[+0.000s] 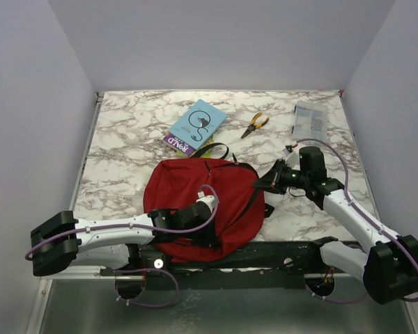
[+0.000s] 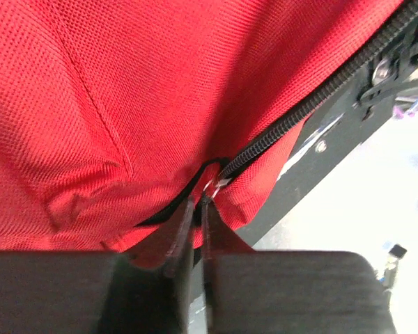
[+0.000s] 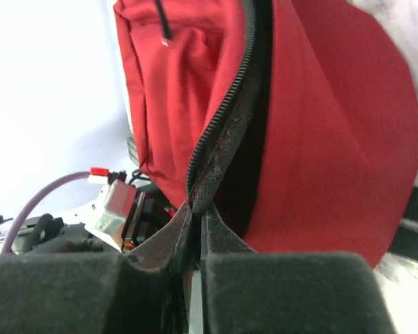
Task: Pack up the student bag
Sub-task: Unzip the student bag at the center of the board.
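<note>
The backpack (image 1: pixel 184 182) lies flat on the table (image 1: pixel 125 139) at its near edge, between the two arms. The left arm (image 1: pixel 118 229) reaches low across from the left, its wrist over the bag's near part, and the left gripper (image 2: pixel 197 203) is pinched almost closed on the bag at the zipper (image 2: pixel 292 118). The right arm (image 1: pixel 348 209) bends in from the right, and the right gripper (image 3: pixel 194 209) is clamped on the zipper edge at the bag's right side
</note>
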